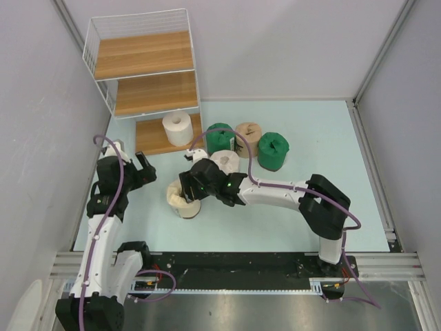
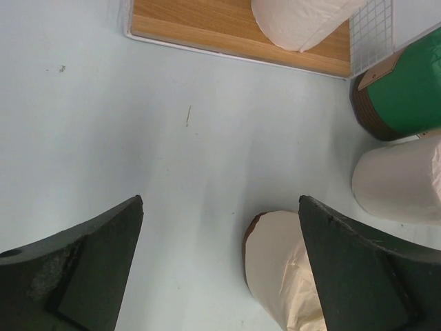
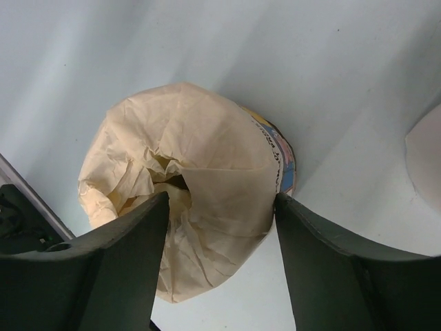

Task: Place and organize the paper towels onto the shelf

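My right gripper (image 1: 189, 189) (image 3: 220, 200) is closing on a cream paper towel roll (image 1: 180, 200) (image 3: 200, 145) standing on the table; one finger sits at its crumpled core hole, the other against its outer side. My left gripper (image 1: 141, 169) (image 2: 220, 207) hangs open just left of it, with nothing between its fingers. The same cream roll (image 2: 275, 262) shows by its right finger. A white roll (image 1: 178, 128) (image 2: 303, 21) stands on the bottom board of the shelf (image 1: 148, 55). Two green rolls (image 1: 220, 138) (image 1: 273, 151), a tan roll (image 1: 248, 139) and a white roll (image 1: 226, 162) stand right of the shelf.
The white wire shelf stands at the back left against the left wall; its bottom board (image 2: 200, 24) reaches toward the left gripper. The right arm stretches across the table in front of the cluster of rolls. A raised rail runs along the table's right edge (image 1: 372, 165).
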Robot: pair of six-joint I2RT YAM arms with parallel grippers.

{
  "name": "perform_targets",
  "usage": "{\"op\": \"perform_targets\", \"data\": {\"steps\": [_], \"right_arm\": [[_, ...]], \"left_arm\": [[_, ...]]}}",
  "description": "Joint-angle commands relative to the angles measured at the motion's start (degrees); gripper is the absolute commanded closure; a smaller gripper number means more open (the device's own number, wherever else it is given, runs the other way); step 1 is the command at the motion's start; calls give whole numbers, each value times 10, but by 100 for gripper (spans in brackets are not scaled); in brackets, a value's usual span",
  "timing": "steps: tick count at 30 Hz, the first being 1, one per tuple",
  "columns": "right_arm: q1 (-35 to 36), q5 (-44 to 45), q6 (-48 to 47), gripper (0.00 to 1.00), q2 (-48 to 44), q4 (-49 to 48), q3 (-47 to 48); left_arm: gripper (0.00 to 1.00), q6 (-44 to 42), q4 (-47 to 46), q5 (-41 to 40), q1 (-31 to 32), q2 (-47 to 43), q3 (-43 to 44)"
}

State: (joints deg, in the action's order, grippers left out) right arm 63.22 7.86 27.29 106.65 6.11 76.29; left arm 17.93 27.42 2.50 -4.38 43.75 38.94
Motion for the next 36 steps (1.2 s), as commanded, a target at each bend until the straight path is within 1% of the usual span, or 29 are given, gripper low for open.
{"op": "perform_targets", "data": {"steps": [1,4,5,6,7,9,10,11,15,18,21,22,24,25,27,28,30,31,33,36], "right_arm": [[-3,-3,14,36,15,-3,3],[-3,-2,20,40,15,-7,3],[-5,-6,22,44,15,-15,3],[-8,-11,24,52,14,-20,3],[-12,-23,31,57,11,-26,3],[-21,-35,40,64,9,-46,3],[-25,-48,50,65,8,-54,3],[-30,-54,55,69,8,-78,3],[-53,-72,87,75,11,-132,3],[-67,-71,101,77,21,-166,22],[-71,-44,95,77,46,-156,60],[-70,-23,91,77,66,-143,97],[-67,-12,80,77,87,-136,134],[-67,-4,76,77,100,-131,170],[-64,3,69,77,137,-136,207],[-64,8,66,77,148,-138,246],[-60,16,59,77,186,-139,280],[-60,32,53,78,198,-145,312],[-60,56,44,78,225,-158,330],[-60,91,36,78,244,-205,337]], "left_arm": [[0,1,4,-40,3,-34,19],[0,3,3,-63,3,-57,18],[0,4,4,-68,3,-62,18],[0,6,4,-79,3,-67,18],[0,6,4,-81,3,-76,18],[0,7,4,-89,2,-81,18],[0,8,4,-92,3,-84,17],[0,8,4,-94,3,-88,18],[0,10,4,-99,3,-89,18],[0,10,6,-101,3,-92,18],[0,10,7,-104,3,-96,18],[0,10,8,-107,3,-98,18],[0,11,8,-112,2,-102,19],[0,12,8,-114,3,-107,20],[0,14,10,-124,2,-114,20],[0,15,10,-129,2,-121,20],[0,17,11,-143,2,-130,20],[0,18,11,-146,2,-138,20],[0,19,10,-151,3,-145,19],[0,20,11,-157,2,-152,20]]}}
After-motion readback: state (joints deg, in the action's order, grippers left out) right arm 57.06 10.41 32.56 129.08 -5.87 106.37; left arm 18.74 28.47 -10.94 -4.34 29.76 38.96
